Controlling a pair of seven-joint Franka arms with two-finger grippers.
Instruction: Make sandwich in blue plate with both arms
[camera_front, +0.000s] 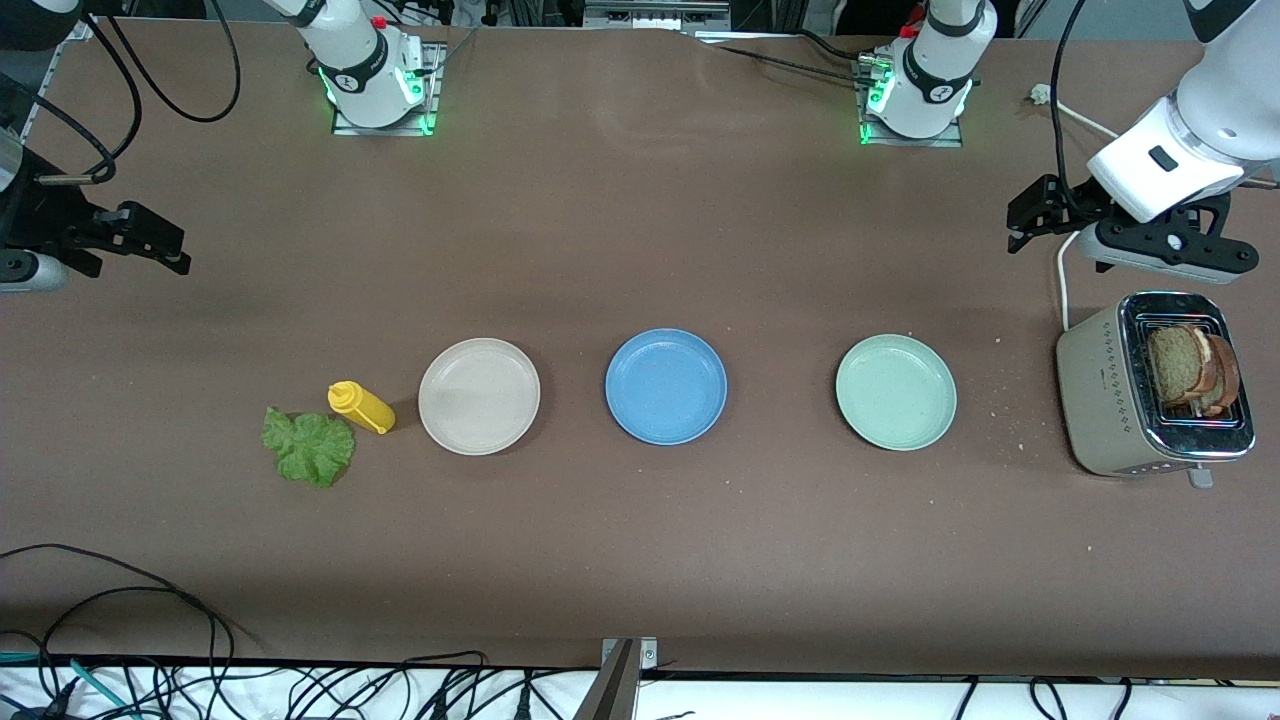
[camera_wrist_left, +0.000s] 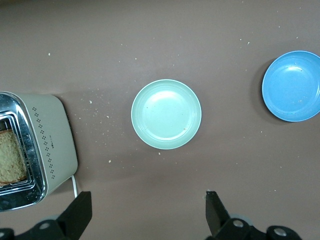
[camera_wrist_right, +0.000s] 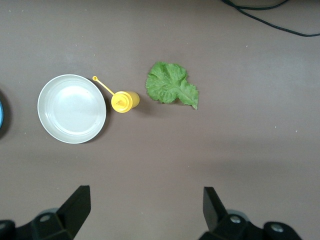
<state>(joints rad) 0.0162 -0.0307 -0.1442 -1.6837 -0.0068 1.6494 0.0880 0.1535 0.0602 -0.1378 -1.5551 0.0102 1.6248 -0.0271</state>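
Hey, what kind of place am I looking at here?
Probably a robotics lab staged as a kitchen: a brown table with arm bases bolted on, loose cables along its edge, and a toaster holding bread.

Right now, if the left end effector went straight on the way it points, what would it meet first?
Probably the mint-green plate or the table right beside it: the open left end effector points down at about the plate's near edge, though depth is unclear.

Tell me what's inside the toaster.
Two brown toast slices stand in the toaster slots, tops sticking out. Their lower parts are hidden inside the slots. Nothing lies on the blue plate yet.
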